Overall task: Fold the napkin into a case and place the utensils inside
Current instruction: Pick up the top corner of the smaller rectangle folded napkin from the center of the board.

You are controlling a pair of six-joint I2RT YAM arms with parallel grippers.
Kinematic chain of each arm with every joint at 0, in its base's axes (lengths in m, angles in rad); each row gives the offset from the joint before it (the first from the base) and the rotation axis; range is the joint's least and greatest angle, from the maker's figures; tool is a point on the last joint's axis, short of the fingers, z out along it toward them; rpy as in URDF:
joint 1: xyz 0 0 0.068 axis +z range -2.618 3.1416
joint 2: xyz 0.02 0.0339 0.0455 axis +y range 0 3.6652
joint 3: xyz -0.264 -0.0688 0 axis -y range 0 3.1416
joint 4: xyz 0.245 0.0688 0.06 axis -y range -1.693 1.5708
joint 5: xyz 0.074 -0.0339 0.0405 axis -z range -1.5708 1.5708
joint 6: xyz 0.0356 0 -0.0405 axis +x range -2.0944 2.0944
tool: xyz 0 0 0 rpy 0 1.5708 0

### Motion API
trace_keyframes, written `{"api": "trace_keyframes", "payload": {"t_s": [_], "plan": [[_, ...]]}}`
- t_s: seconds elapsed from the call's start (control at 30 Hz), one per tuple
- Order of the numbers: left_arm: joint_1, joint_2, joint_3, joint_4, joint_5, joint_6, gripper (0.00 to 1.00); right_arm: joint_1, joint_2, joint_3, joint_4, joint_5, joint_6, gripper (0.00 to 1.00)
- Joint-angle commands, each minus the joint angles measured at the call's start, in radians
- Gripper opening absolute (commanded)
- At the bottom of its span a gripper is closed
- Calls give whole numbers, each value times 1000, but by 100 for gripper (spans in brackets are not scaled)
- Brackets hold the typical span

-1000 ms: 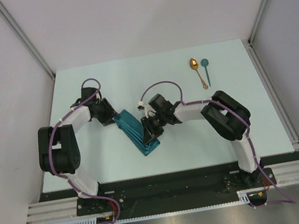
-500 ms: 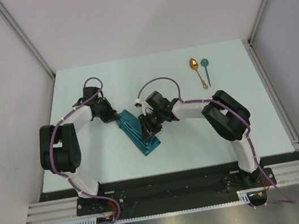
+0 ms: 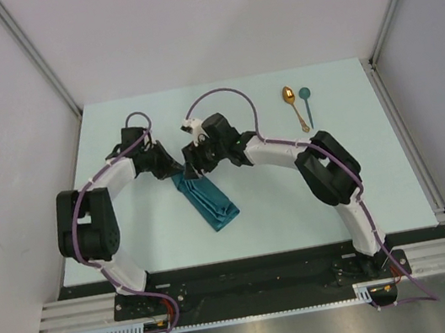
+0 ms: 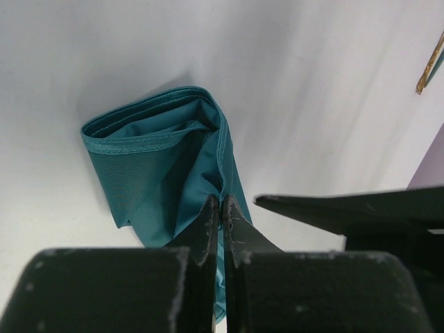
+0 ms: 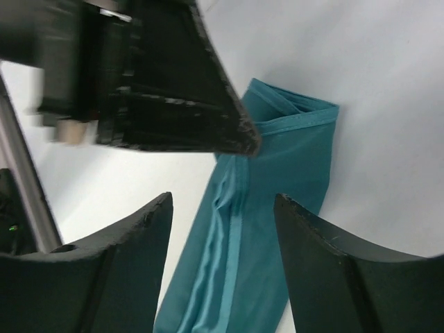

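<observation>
Along the teal case (image 3: pixel 209 199), lying slantwise on the table (image 3: pixel 297 205), our right gripper (image 5: pixel 220 208) has moved from near end to far end, jaws now apart and empty, beside our left gripper (image 4: pixel 222 205), clamped on the cloth's edge, which we should lift gently to open the mouth.

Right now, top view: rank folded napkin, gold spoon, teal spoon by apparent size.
1. folded napkin: clearly largest, even with the arms covering its far end.
2. gold spoon: a little longer and wider than the teal spoon.
3. teal spoon: smallest.
</observation>
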Motion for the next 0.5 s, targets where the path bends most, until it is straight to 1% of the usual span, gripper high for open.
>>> {"api": "trace_keyframes", "payload": {"t_s": [0.0, 0.03, 0.13, 0.27, 0.37, 0.43, 0.47], "plan": [[9, -60, 1, 31, 60, -37, 0, 4, 49, 27, 114, 31, -35, 63], [12, -61, -1, 31, 63, -43, 0, 7, 55, 23, 126, 32, -35, 62], [20, -67, -2, 38, 81, -55, 0, 14, 69, 38, 140, 46, -35, 51], [23, -77, -5, 41, 84, -61, 0, 20, 75, 34, 158, 77, -27, 45], [23, -77, -5, 41, 83, -67, 0, 22, 75, 24, 172, 81, -17, 44], [23, -77, -7, 43, 86, -69, 0, 22, 71, 17, 184, 81, -8, 45], [23, -80, -8, 46, 86, -72, 0, 25, 67, 9, 189, 85, -4, 47]]}}
